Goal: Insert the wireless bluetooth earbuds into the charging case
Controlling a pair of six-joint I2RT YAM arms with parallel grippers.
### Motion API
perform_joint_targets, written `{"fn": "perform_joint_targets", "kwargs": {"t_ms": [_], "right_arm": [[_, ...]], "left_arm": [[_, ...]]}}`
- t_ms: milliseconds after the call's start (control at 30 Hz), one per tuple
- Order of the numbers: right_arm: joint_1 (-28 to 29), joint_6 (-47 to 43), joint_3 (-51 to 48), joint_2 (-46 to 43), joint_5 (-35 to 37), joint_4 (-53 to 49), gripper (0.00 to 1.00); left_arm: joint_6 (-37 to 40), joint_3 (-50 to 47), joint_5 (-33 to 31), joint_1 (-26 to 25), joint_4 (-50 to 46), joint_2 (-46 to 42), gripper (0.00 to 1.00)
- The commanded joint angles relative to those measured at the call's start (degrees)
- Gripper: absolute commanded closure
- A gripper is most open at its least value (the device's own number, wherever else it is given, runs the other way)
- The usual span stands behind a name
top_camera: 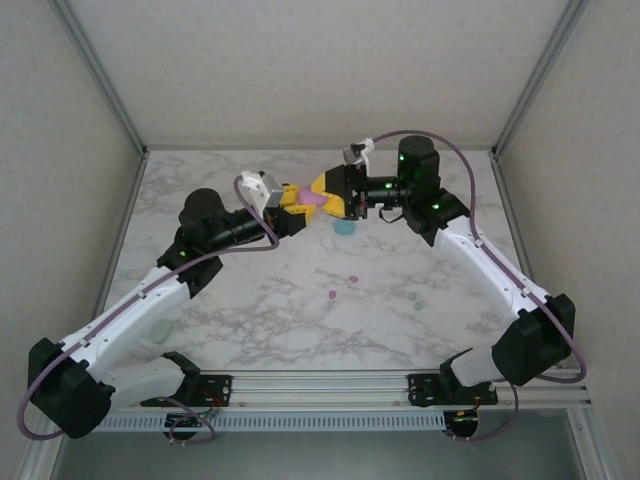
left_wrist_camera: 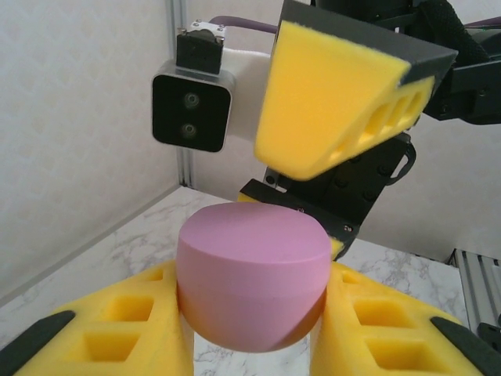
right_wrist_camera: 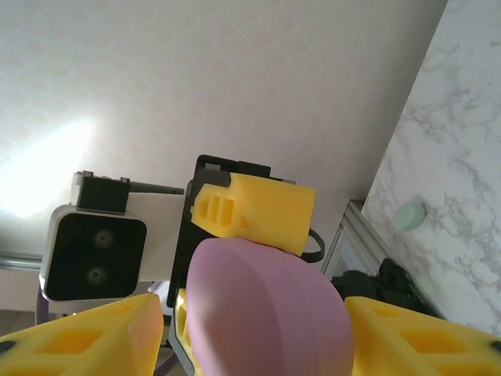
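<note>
Buds placed: none, by my judgement; each bud in sight lies loose on the table point(top_camera: 250, 300).
Nearest piece: pale green round piece point(top_camera: 162, 330), on the table beside the left forearm, likely a spare case, nothing touching it.
Mid-table: pink-purple buds point(top_camera: 352, 280), two, near each other; greenish buds point(top_camera: 418, 305), two, just beside each other, off to the right of the pink pair.
Beyond them: teal round piece point(top_camera: 345, 227), on the table close to where the tools meet, likely another case.
Farthest, aloft: pink-purple case point(top_camera: 308, 199), held clear of the table, its lid seam closed as far as the wrist views show.
Left tool point(left_wrist_camera: 252, 317): clamped tight on the case's lower half, one finger at each side.
Right tool point(right_wrist_camera: 266, 345): jaws partly open, straddling the lid end, with a gap visible at one finger; no grip yet.
Step in hand, as I read it: getting the lid open, so insertion has not begun.
Left to do: open the case, fetch the two matching buds, seat each one.
Count: case-like pieces three; buds four; tools two.
</note>
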Motion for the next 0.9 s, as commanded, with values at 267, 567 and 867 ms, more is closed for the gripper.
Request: {"fn": "perform_joint_targets", "kwargs": {"t_ms": [267,567,867], "right_arm": [[-1.0,2.0,-0.2,0.4,-0.3,3.4,0.43],[-1.9,5.5,-2.2,-0.3,-0.9,8.5,0.54],[-2.0,5.9,-3.2,-1.1,0.5,8.3,0.87]], "left_arm": [[-0.6,2.8,0.3,-0.6,1.9,-0.1,0.7],[-0.1,2.6,0.6,-0.6,0.6,-0.7,0.7],[0.8,2.9,0.4,-0.6,-1.3,-0.5,0.64]]}}
